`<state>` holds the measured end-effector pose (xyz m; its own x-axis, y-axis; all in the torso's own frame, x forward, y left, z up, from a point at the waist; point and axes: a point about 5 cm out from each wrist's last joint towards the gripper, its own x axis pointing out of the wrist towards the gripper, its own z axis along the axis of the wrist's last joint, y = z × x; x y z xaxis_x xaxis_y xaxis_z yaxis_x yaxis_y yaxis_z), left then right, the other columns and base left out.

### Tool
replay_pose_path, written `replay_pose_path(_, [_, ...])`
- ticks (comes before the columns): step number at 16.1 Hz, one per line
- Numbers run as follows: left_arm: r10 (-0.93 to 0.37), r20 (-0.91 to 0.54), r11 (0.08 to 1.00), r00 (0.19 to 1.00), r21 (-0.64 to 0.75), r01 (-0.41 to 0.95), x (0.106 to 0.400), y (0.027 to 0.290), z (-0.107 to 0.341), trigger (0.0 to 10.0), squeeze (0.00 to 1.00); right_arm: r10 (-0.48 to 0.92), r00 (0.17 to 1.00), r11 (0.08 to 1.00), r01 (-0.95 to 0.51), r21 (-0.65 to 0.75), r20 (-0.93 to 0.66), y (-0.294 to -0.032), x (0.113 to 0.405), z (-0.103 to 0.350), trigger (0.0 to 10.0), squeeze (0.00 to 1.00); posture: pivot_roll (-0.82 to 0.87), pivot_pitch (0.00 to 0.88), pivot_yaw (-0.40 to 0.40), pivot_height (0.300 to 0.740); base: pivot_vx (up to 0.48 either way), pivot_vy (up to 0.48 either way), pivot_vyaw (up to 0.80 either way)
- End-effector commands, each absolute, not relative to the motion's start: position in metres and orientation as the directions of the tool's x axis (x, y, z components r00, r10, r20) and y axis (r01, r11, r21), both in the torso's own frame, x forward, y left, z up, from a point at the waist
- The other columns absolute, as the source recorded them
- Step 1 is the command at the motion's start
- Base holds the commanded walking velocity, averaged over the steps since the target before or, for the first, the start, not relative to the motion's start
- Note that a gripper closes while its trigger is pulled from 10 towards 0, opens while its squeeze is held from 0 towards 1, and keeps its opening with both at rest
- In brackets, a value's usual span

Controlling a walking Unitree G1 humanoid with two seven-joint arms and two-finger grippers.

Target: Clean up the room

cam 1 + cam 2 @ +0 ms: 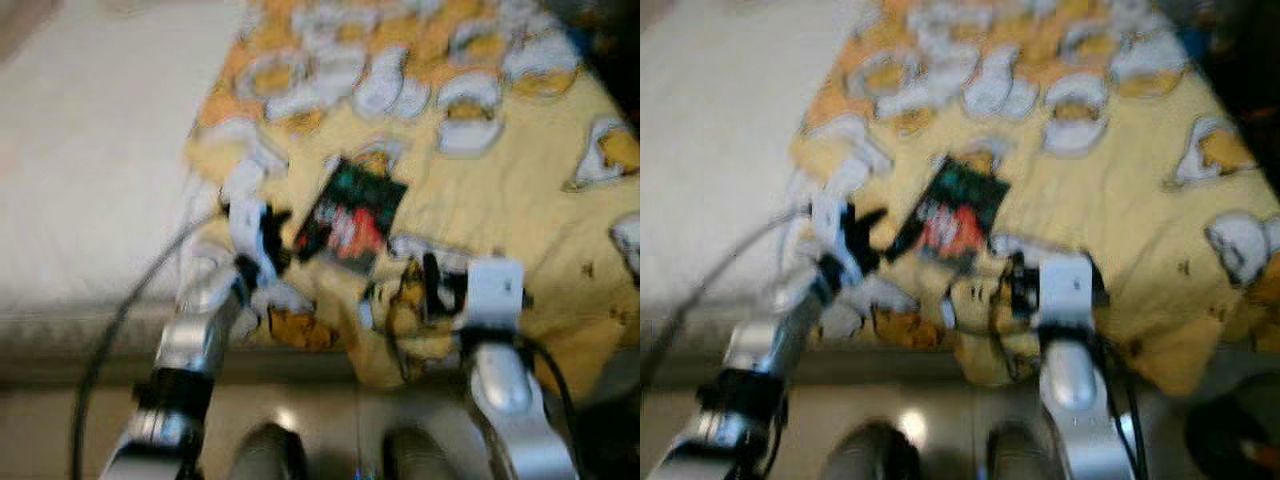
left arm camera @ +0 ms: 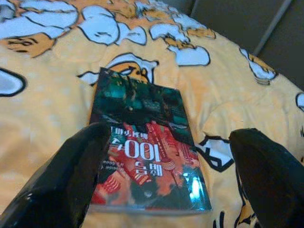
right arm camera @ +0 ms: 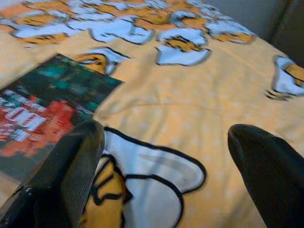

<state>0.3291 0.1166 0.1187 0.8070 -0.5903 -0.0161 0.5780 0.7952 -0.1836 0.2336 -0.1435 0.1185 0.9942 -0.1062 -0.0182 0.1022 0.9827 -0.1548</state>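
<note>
The left end effector hangs over the near end of a book, its two black fingers spread wide apart, one over the book's near corner and the other out over bare blanket; whether either finger touches the cover cannot be told. The right end effector is likewise spread open, gripping nothing, and hovers well above a yellow blanket just to the right of the book, above a white and yellow cartoon figure printed on the cloth. The book lies flat on the blanket near its front edge, turned at a slant, with a dark green upper part and a red lower part carrying white lettering on its glossy cover. In the head views, which are blurred, the book lies between the two silver arms, with the left end effector at its lower left corner and the right end effector below and to the right of it. The blanket is printed all over with white and orange cartoon shapes and drapes over the front edge of a bed, whose pale cream cover shows bare to the left.
</note>
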Motion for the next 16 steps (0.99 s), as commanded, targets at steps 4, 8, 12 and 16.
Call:
replay_pose_path(4, [-0.548,-0.064,0.832,0.834,-0.143,0.536,0.339,0.122,0.116,10.0,0.00,-0.088,0.996,0.987,0.083,-0.136,-0.034,-0.133,0.236,0.111,10.0,0.00,-0.23,0.160,0.114,0.723,0.000,0.480,-0.72])
replay_pose_path(8, [-0.554,-0.069,0.829,0.830,-0.142,0.541,0.344,0.115,0.114,10.0,0.00,-0.068,0.998,0.990,0.066,-0.127,-0.016,-0.131,0.238,0.112,10.0,0.00,-0.24,0.158,0.113,0.723,0.000,0.476,-0.50])
replay_pose_path(12, [-0.564,-0.038,0.824,0.825,-0.089,0.559,0.351,0.102,0.123,10.0,0.00,-0.061,0.998,0.990,0.058,-0.128,-0.020,-0.132,0.239,0.111,10.0,0.00,-0.24,0.163,0.108,0.723,0.000,0.240,0.00])
replay_pose_path(16, [-0.533,0.027,0.835,0.845,-0.145,0.531,0.357,0.101,0.132,10.0,0.00,-0.051,0.999,0.989,0.051,-0.140,0.001,-0.133,0.243,0.113,10.0,0.00,-0.25,0.155,0.105,0.723,0.225,0.000,0.00])
